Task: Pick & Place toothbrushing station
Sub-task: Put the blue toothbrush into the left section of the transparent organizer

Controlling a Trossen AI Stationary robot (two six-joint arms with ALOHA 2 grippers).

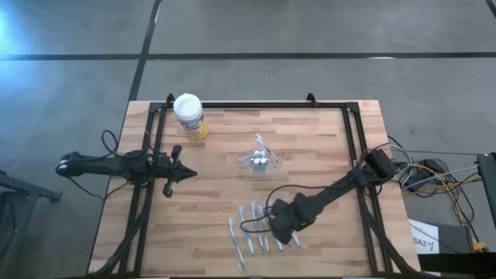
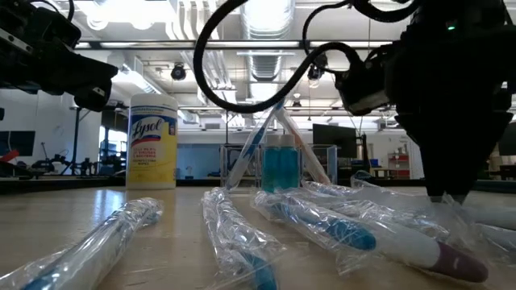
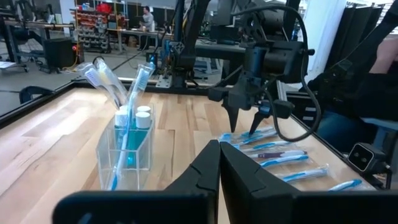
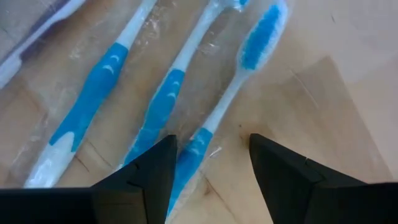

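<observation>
- Our right tool (image 4: 210, 163) hangs over the wrapped toothbrushes (image 1: 252, 225) at the counter's (image 1: 325, 139) near edge, released, its fingers straddling one blue-handled brush (image 4: 214, 121): lined up, we judge, for a pick.
- The clear holder (image 3: 127, 149) stands mid-counter, two or three brushes upright in it beside white-capped pieces (image 3: 140, 117).
- Our left tool (image 1: 186, 175) waits at the left, clenched.

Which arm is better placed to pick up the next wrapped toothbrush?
The right arm: its open end effector hovers directly over a wrapped toothbrush. The left end effector waits, shut, away from the toothbrushes.
</observation>
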